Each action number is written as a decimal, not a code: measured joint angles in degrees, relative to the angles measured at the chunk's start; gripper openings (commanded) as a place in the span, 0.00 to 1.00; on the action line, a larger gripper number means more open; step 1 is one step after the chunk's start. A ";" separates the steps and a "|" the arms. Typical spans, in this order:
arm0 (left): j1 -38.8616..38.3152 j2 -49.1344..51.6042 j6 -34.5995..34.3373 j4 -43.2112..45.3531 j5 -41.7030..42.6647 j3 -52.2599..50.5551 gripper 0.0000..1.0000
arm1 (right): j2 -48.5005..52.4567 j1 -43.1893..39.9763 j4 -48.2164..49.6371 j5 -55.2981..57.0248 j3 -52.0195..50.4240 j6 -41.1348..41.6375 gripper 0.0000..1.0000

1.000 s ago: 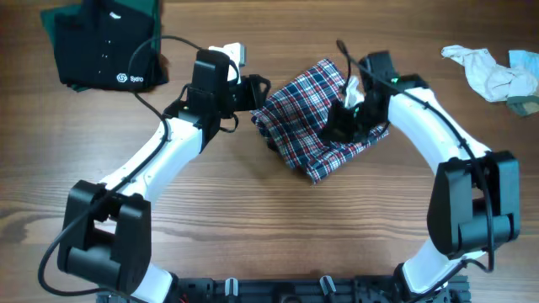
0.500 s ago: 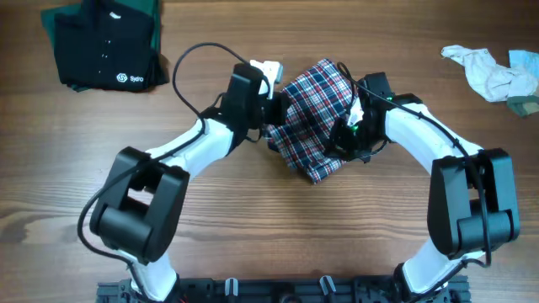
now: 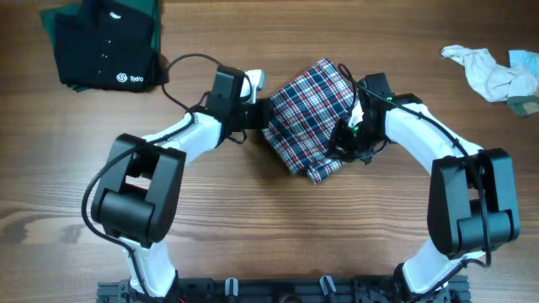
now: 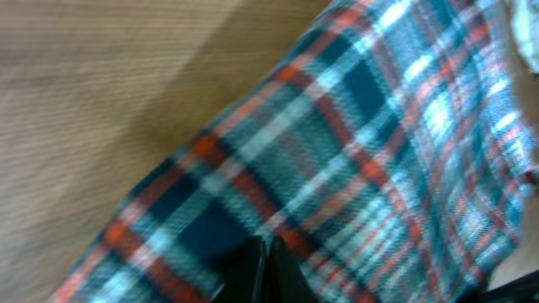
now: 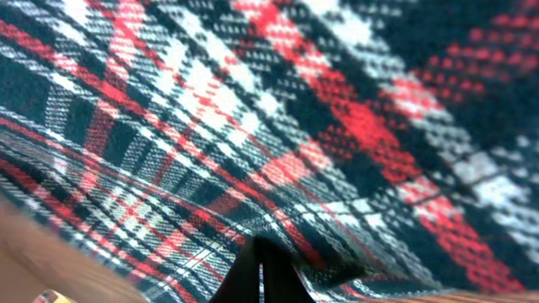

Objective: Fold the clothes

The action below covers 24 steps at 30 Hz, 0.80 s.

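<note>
A red, white and navy plaid garment (image 3: pixel 312 118) lies bunched and partly folded at the table's middle. My left gripper (image 3: pixel 259 114) is at its left edge; in the left wrist view the fingers (image 4: pixel 268 252) are pressed together with the plaid cloth (image 4: pixel 379 126) at their tips. My right gripper (image 3: pixel 345 139) is at the garment's right side, low over it. In the right wrist view its fingers (image 5: pixel 261 261) are shut with a fold of the plaid (image 5: pixel 295 101) pinched between them.
A folded black garment (image 3: pixel 105 50) lies on a green one (image 3: pixel 59 17) at the far left corner. A crumpled white cloth (image 3: pixel 484 71) and a pale blue-green one (image 3: pixel 524 63) lie at the far right. Bare wooden table (image 3: pixel 269 227) is in front.
My left gripper went right onto the garment, then drew back left and slightly nearer. The cloth's left edge shifted with it. The right gripper has barely moved in the last half second.
</note>
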 measured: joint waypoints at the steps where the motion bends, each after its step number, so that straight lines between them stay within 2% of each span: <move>1: 0.22 0.00 0.50 -1.44 -0.28 -0.02 0.04 | 0.00 0.00 0.00 0.13 0.00 0.00 0.04; 8: 0.39 1.03 3.39 -8.13 -2.23 1.53 0.04 | 0.00 -0.50 0.00 0.96 0.00 1.18 0.04; 13: 0.39 1.36 2.91 -12.31 -2.19 2.89 0.04 | 0.00 -5.38 0.98 3.37 -0.02 2.14 0.05; 17: 0.39 1.36 2.16 -17.40 -1.38 3.50 0.04 | 0.00 -9.03 4.79 4.70 -0.13 1.92 0.08; 24: 0.57 1.18 1.09 -26.56 -0.15 4.52 0.04 | 1.84 -9.44 11.61 5.90 -0.13 1.86 0.11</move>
